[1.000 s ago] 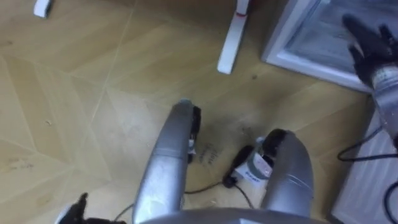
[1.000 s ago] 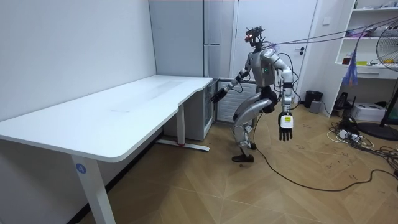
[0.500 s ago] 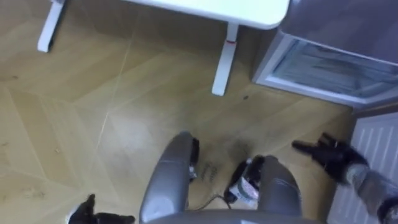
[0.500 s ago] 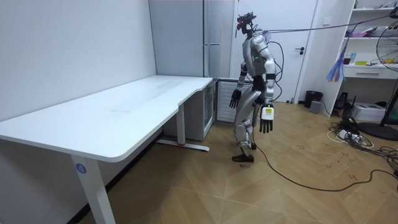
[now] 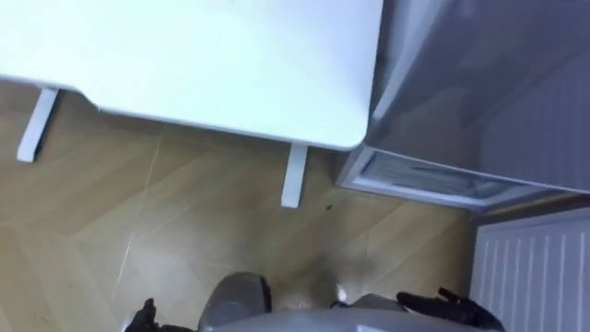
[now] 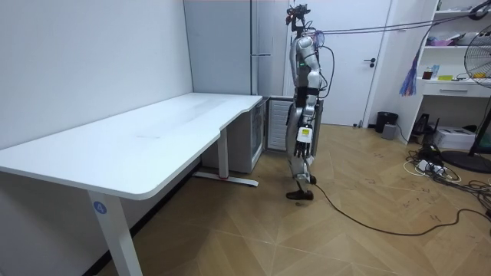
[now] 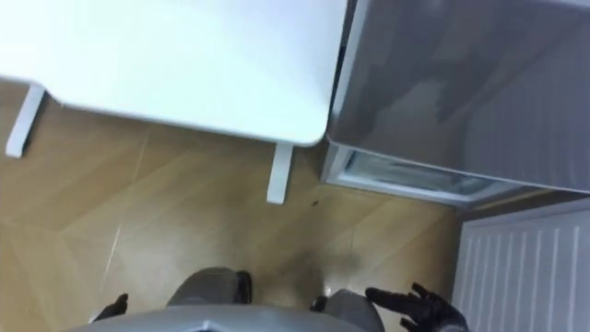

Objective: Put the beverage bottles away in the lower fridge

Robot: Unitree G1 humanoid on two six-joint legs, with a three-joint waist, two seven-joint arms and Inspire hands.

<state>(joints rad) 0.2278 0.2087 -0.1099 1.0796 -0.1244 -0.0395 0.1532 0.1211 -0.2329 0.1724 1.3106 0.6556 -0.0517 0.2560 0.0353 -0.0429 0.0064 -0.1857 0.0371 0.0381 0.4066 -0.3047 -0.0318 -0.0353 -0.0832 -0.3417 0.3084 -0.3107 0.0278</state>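
**With the lower fridge open, the robot stands upright before it**

Where the grey fridge front (image 5: 479,74) ends near the floor, the lower fridge (image 5: 415,175) shows as an open compartment, with a white rim around a pale inside. Just to its right, a white ribbed panel (image 5: 535,272) runs down to the bottom edge; I cannot tell whether it is the fridge's door.

The right hand (image 7: 424,312) shows low in the eye views, over the wooden floor (image 5: 184,212) and short of the compartment. It is near the ribbed panel but not touching it. Its dark fingers are spread and straight, and it holds nothing. The left hand (image 5: 143,318) shows as a dark tip at the bottom edge on the other side, well away from the fridge. I cannot tell how its grip stands or whether it carries anything.

To the left of the fridge is a white table (image 5: 203,65). Its corner sits just beside the grey front, and one white leg (image 5: 295,175) stands on the floor close to the compartment's rim. A second leg (image 5: 32,124) stands far off to the left.

In the room view the robot stands straight on both legs at the far end of the table, right beside the tall fridge, with its arms hanging down at its sides. On the room view's right are a closed white room door (image 6: 360,69), white shelves (image 6: 460,46) and a fan (image 6: 479,61).
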